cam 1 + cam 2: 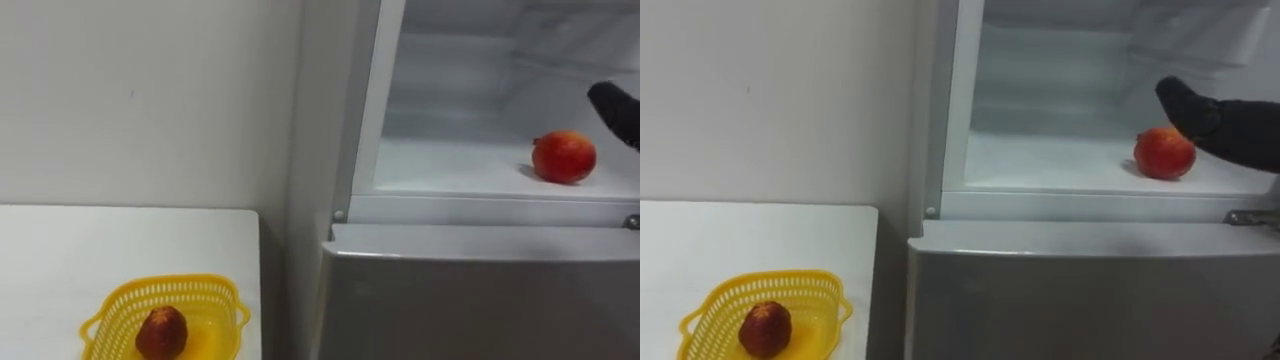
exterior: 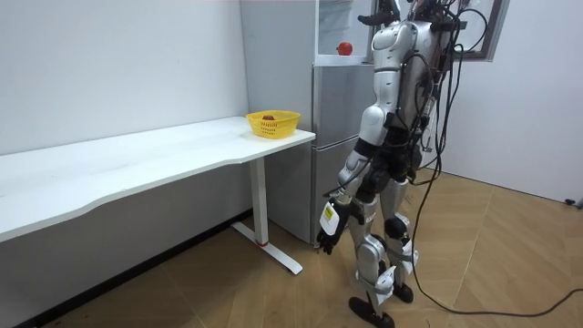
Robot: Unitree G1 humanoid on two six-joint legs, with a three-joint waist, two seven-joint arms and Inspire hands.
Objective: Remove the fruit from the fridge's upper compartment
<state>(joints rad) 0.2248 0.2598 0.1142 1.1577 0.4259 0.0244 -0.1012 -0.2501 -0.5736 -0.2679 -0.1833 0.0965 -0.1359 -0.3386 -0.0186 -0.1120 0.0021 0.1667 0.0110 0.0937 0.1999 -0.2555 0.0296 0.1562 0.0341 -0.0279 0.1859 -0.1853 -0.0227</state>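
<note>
Red fruit (image 1: 1164,152): round, resting on the white shelf (image 1: 1040,165) of the open upper fridge compartment (image 1: 1060,60), toward the right and near the front edge. Right robot hand (image 1: 1188,105): dark, entering the compartment from the right, its tip just above and behind the fruit; whether it touches the fruit cannot be told; its fingers are apart. Closed lower door (image 1: 1090,290): grey, directly below the shelf. Worktop (image 1: 740,240): white, left of the fridge against the wall (image 1: 770,100). Yellow basket (image 1: 700,310): on the worktop's near right corner, holding one dark red fruit (image 1: 764,329). Room view: the robot stands upright facing the fridge, left robot hand (image 2: 326,239) hanging beside its thigh, finger state indistinct.
</note>
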